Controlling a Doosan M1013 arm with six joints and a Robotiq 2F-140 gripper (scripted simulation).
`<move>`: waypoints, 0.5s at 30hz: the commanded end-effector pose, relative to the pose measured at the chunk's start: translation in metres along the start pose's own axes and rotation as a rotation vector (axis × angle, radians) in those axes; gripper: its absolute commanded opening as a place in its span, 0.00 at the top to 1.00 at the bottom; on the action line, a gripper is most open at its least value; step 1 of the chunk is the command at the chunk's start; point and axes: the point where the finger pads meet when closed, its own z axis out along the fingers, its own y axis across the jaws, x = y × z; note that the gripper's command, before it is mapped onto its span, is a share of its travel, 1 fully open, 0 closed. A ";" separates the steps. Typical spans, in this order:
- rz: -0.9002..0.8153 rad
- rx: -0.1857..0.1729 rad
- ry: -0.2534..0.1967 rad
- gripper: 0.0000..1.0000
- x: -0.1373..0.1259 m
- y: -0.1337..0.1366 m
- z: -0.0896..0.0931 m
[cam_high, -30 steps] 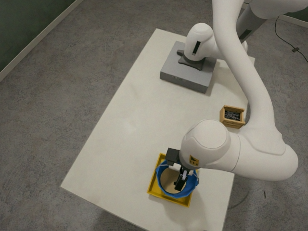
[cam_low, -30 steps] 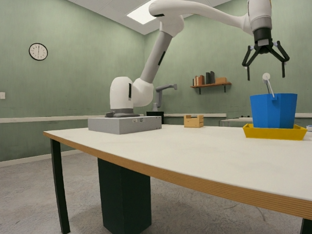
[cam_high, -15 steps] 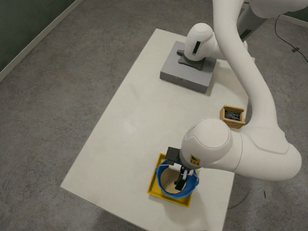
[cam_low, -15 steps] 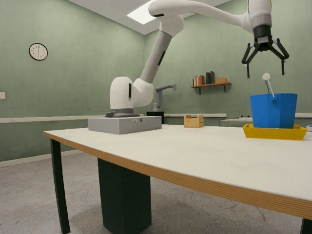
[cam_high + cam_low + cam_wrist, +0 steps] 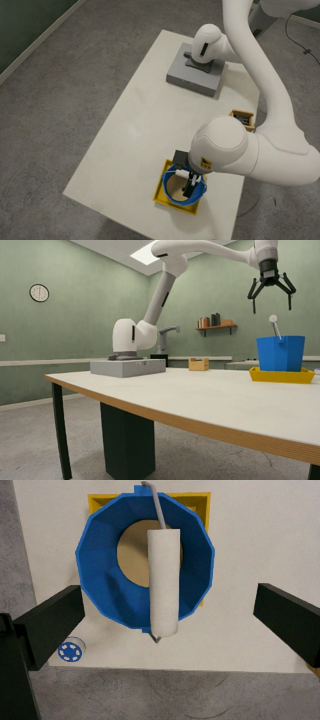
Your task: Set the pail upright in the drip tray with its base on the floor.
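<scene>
The blue pail (image 5: 193, 199) (image 5: 280, 353) (image 5: 100, 575) stands upright in the yellow drip tray (image 5: 158, 196) (image 5: 281, 376) (image 5: 97, 500), near the table's front right corner. Its wire handle stands up, slightly tilted, and carries a white grip (image 5: 180, 173) (image 5: 272, 317) (image 5: 164, 580). My gripper (image 5: 271, 308) (image 5: 169, 600) is wide open and empty. It hangs straight above the pail, its fingertips a little above the white grip and on either side of it, touching nothing. In the top view the wrist hides most of the gripper.
A small wooden box (image 5: 242, 114) (image 5: 198, 364) sits at the table's right edge. The arm's grey base block (image 5: 191, 77) (image 5: 126, 367) is at the far end. A small white and blue round thing (image 5: 70, 651) lies near the table edge beside the tray.
</scene>
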 end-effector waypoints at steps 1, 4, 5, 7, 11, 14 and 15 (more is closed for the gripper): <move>-0.001 0.010 0.003 0.00 -0.002 -0.001 -0.018; -0.001 0.010 0.003 0.00 -0.002 -0.001 -0.024; -0.001 0.010 0.003 0.00 -0.002 -0.001 -0.026; -0.001 0.010 0.003 0.00 -0.002 -0.001 -0.030; -0.001 0.010 0.003 0.00 -0.002 -0.001 -0.033; -0.001 0.010 0.003 0.00 -0.002 -0.001 -0.036; -0.001 0.010 0.003 0.00 -0.002 -0.001 -0.037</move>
